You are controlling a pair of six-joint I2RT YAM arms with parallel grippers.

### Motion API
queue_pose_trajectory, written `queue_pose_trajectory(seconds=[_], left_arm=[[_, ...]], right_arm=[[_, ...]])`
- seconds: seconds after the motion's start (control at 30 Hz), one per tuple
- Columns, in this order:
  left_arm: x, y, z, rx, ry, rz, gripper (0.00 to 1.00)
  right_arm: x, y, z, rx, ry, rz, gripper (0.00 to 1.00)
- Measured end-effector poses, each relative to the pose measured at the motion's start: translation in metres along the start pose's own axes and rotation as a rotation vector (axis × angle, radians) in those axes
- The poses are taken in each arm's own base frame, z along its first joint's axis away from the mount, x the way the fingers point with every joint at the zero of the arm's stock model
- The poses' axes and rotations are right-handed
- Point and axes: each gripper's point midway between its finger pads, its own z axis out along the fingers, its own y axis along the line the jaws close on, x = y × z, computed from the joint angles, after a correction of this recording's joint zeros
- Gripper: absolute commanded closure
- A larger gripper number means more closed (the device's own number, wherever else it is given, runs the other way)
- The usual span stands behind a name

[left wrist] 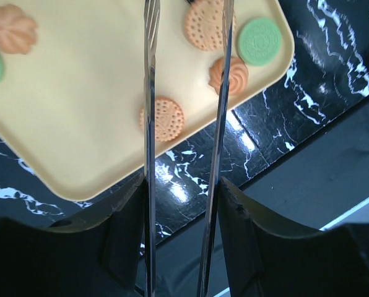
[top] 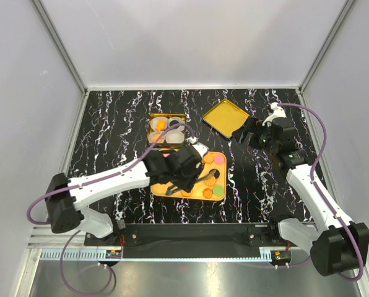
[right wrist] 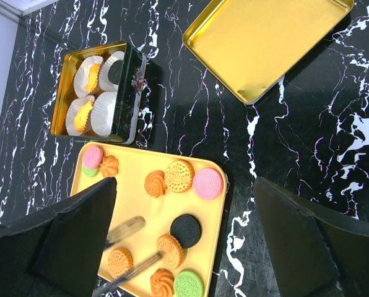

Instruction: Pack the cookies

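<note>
Cookies lie on a yellow tray (top: 224,173): orange rounds (right wrist: 179,176), orange swirls (right wrist: 155,184), pink (right wrist: 208,183), black (right wrist: 186,230) and green (right wrist: 189,286). My left gripper (top: 183,166) hovers over the tray, half open around metal tongs (left wrist: 150,93) whose arms stand apart. In the right wrist view one tong tip (right wrist: 153,256) is at an orange round cookie (right wrist: 171,249). The open gold tin (right wrist: 59,105) holds white paper cups (right wrist: 104,108), two with orange cookies. My right gripper (top: 249,132) is open and empty above the table right of the tray.
The gold tin lid (top: 225,117) lies upside down at the back right, just left of my right gripper. The tin (top: 152,116) stands right behind the tray. Black marble tabletop (top: 110,136) surrounds them, with grey walls on three sides.
</note>
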Motion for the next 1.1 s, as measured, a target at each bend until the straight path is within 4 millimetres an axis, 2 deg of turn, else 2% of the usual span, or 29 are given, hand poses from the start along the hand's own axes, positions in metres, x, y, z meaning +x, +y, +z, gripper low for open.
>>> queue_pose_trajectory(seconds=[0.13,0.23,0.57,1.1], left_arm=[[0.013,-0.011,0.02,-0.015,0.063,0.032,0.47],[0.017,-0.013,0.026,-0.023,0.081,0.038,0.47],[0.011,-0.017,0.024,-0.016,0.06,0.041,0.46],[0.015,-0.022,0.028,-0.012,0.072,0.058,0.45]], right_arm=[[0.0,0.0,0.0,0.0,0.0,0.0,0.0],[0.0,0.0,0.0,0.0,0.0,0.0,0.0],[0.0,0.0,0.0,0.0,0.0,0.0,0.0],[0.0,0.0,0.0,0.0,0.0,0.0,0.0]])
